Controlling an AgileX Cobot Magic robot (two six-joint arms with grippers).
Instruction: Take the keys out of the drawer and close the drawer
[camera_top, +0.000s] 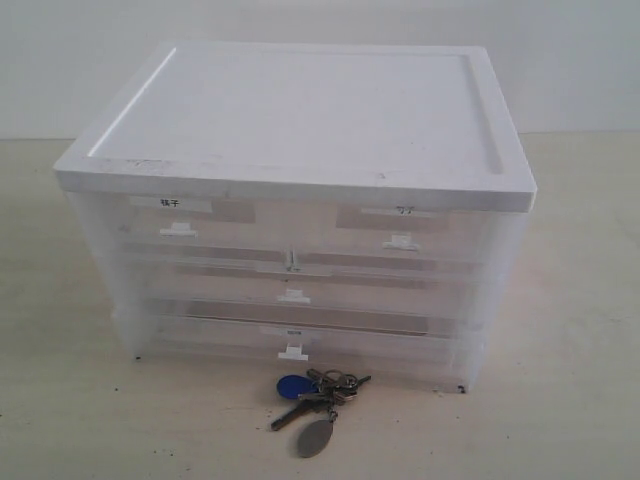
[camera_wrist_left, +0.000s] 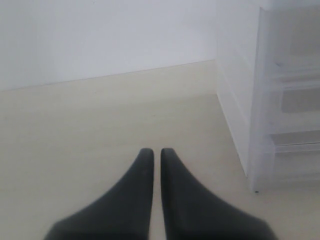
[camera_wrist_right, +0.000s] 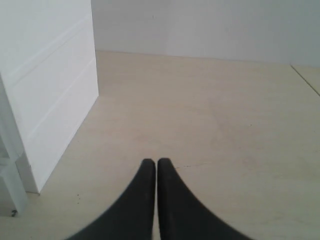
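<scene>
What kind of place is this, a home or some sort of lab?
Probably a test bench rather than a home: a bare pale tabletop, a blank white wall, and just one plastic drawer unit with keys lying in front.

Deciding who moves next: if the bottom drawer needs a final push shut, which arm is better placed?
Left, probably. The left tool, shut, has the drawer fronts in view ahead; the right tool, also shut, faces mostly bare tabletop. Neither holds anything.

Drawer unit (camera_top: 300, 130) sits mid tabletop (camera_top: 560, 400), keys (camera_top: 315, 400) on the tabletop just in front of it, approx. centre; left gripper (camera_wrist_left: 156, 152) beside unit's left side, right gripper (camera_wrist_right: 153, 162) beside its right, both apart from it.
</scene>
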